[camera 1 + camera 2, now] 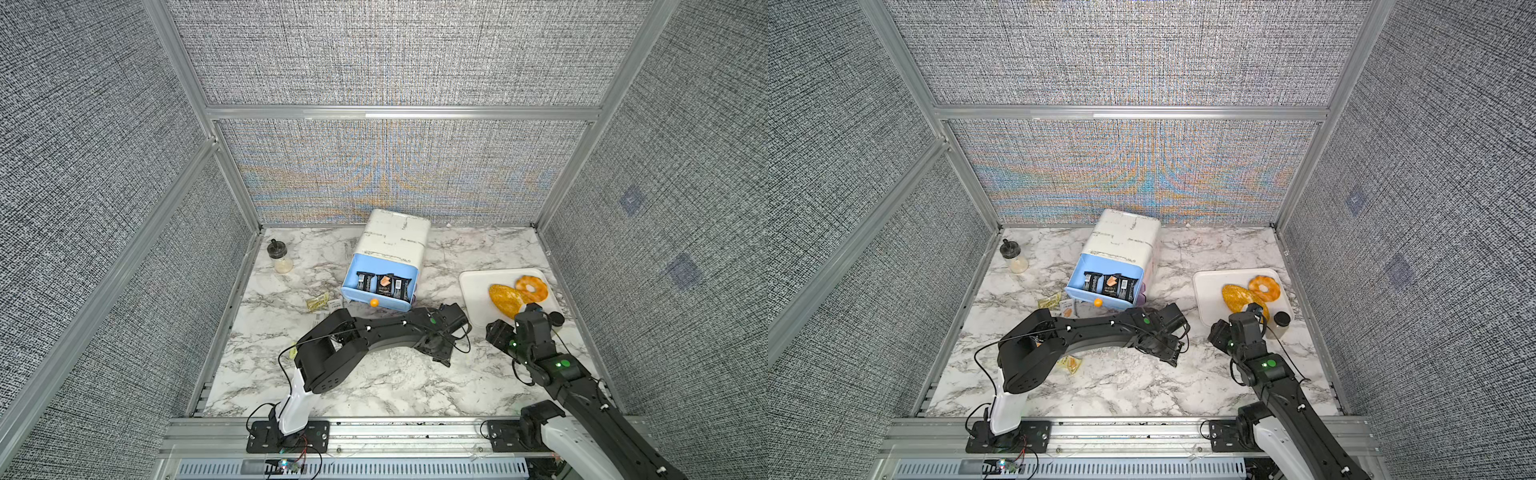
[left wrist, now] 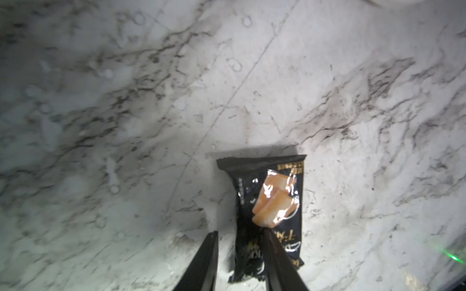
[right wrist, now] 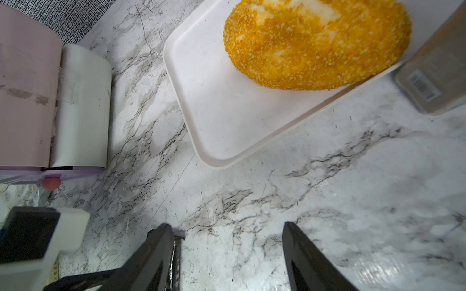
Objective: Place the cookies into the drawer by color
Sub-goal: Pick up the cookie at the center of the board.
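**A:** Well, from the left: a jar (image 1: 279, 257) at the back, then a yellow-green packet (image 1: 1049, 300) and a white packet (image 1: 1066, 308) loose on the marble, just beside the cabinet (image 1: 395, 237). Its blue drawer (image 1: 395, 305) stands pulled out, with three black packets (image 1: 382, 286) side by side inside.

**B:** And the left gripper (image 2: 240, 233)?

**A:** Low over the marble, in front of that drawer. Its jaws are narrow, astride one long edge of a black packet (image 2: 271, 196) lying flat. One finger (image 2: 274, 252) overlaps the wrapper, and a gap shows on the opposite side. Not a grip yet, I'd say.

**B:** What could go wrong?

**A:** It may catch only the wrapper's edge, so the packet could twist or slip out on the lift. The drawer's row also looks nearly full, so a fourth might perch on the rim.

**B:** Do the top views show that packet?

**A:** No, the arm hides it; only the wrist views do. Conversely, a top view shows a second yellow-green packet (image 1: 1073, 365) under the arm's elbow.

**B:** Further right?

**A:** The right gripper (image 3: 227, 226) gapes wide, holding nothing, near the tray (image 3: 214, 113) with the loaf (image 3: 315, 42). Its wrist view plainly shows a pink-red knob (image 3: 50, 182) on a purple drawer, which the top views barely show.
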Controlling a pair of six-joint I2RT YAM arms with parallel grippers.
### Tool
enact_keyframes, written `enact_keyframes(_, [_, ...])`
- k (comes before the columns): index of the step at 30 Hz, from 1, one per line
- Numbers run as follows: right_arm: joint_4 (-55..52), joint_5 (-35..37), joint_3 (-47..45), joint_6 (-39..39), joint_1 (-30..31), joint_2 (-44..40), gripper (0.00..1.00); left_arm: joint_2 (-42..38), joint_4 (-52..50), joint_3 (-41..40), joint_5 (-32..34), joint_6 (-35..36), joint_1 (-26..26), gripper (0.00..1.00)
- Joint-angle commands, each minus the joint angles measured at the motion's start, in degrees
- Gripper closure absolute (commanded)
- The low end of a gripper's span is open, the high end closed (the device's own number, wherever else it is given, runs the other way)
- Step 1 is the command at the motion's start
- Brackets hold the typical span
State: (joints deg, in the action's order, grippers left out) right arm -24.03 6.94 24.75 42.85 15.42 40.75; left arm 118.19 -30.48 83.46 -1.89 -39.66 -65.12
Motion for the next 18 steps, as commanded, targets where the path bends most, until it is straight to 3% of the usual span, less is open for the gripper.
enact_keyframes(1, [-0.4, -0.3, -0.1, -0.3, 0.0, 0.0, 0.27, 0.7, 0.1, 0.6, -2.3, 1.2, 0.0, 0.75])
enact_keyframes(4, [-0.5, -0.5, -0.1, -0.4, 0.0, 0.0, 0.27, 0.0, 0.1, 0.6, -2.7, 0.9, 0.0, 0.87])
enact_keyframes(8, [-0.4, -0.7, -0.3, -0.5, 0.0, 0.0, 0.27, -2.2, 0.1, 0.1, -2.7, 0.6, -0.1, 0.93])
enact_keyframes(18, [-0.2, -1.3, -1.0, -0.3, 0.0, -0.1, 0.27, -11.3, -4.1, 0.1, 1.7, 0.7, -0.9, 0.98])
